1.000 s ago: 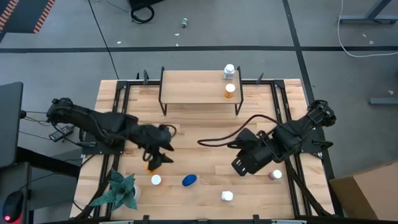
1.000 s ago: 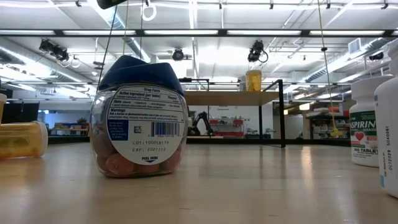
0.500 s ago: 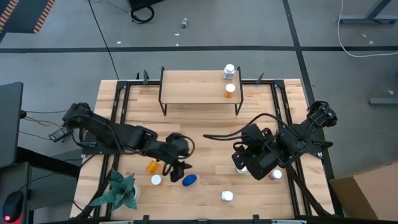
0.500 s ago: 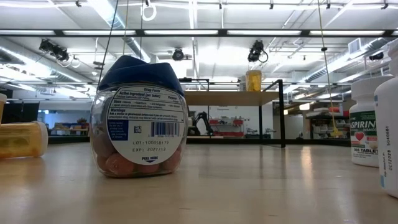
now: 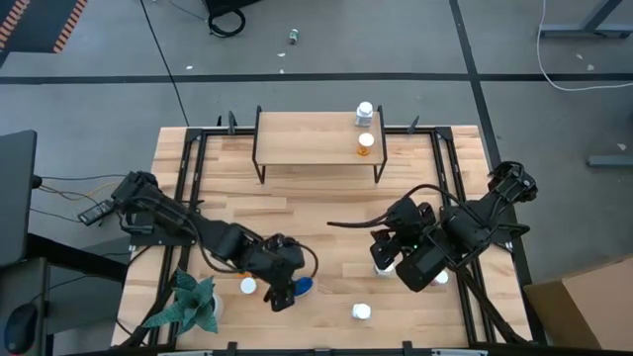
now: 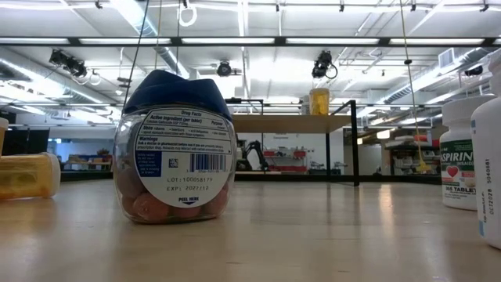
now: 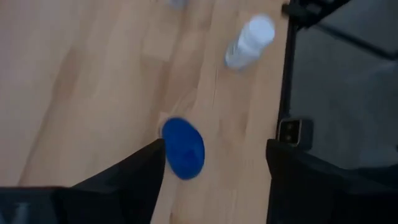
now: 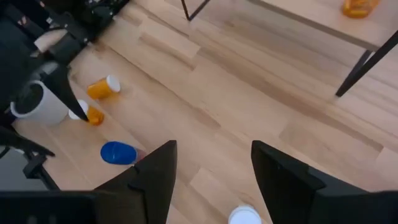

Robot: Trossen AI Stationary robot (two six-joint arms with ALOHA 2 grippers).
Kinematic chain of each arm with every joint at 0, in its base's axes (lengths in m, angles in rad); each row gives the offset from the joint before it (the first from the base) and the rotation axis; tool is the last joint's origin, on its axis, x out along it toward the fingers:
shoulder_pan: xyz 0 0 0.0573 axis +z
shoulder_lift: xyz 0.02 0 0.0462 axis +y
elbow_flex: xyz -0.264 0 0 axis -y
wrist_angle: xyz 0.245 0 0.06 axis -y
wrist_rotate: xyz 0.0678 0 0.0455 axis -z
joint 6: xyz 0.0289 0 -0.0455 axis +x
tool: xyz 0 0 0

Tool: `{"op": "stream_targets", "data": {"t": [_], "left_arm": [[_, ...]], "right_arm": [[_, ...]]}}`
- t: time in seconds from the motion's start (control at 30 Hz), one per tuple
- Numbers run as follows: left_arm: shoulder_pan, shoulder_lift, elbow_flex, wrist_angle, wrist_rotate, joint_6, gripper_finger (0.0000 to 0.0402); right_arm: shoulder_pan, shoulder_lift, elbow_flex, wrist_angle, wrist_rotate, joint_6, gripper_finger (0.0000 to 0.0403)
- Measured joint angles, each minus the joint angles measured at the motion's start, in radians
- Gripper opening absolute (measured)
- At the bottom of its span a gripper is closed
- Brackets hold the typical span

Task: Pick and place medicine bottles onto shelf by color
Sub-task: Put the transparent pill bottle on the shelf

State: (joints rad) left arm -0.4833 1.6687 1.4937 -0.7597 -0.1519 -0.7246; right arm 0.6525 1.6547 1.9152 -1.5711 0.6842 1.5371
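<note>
The blue-lidded bottle (image 5: pixel 305 286) stands near the table's near edge and fills the low view (image 6: pixel 176 153). My left gripper (image 5: pixel 285 295) is open and hovers over it. In the left wrist view the blue lid (image 7: pixel 183 148) shows between the fingers, nearer one of them. My right gripper (image 5: pixel 386 255) is open above a white-capped bottle (image 5: pixel 380 266), whose cap shows in the right wrist view (image 8: pixel 242 216). The shelf (image 5: pixel 316 138) stands at the far edge with a white bottle (image 5: pixel 365 112) and an orange bottle (image 5: pixel 366 144) on its board.
Another white bottle (image 5: pixel 362 311) stands near the near edge. A dark red bottle (image 5: pixel 440 279) stands by my right arm. One orange bottle lies and another stands by my left arm. A green plant (image 5: pixel 193 302) stands at the near left corner.
My left gripper has gone toward the table's right and near edges, from over the orange bottle to over the blue-lidded bottle. My right arm has shifted a little, and the white-capped bottle now shows beside its gripper. No bottle has moved.
</note>
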Motion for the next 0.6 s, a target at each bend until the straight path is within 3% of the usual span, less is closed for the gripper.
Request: {"op": "stream_targets", "data": {"t": [0.33, 0.6], "left_arm": [[0.027, 0.117, 0.0, -0.017, 0.0, -0.061, 0.0372], [0.031, 0.176, 0.0, -0.02, 0.075, -0.059, 0.0396]], "right_arm": [[-0.002, 0.0, 0.0, 0.0, 0.007, -0.018, 0.0215], [-0.002, 0.0, 0.0, 0.0, 0.007, -0.018, 0.0214]]}}
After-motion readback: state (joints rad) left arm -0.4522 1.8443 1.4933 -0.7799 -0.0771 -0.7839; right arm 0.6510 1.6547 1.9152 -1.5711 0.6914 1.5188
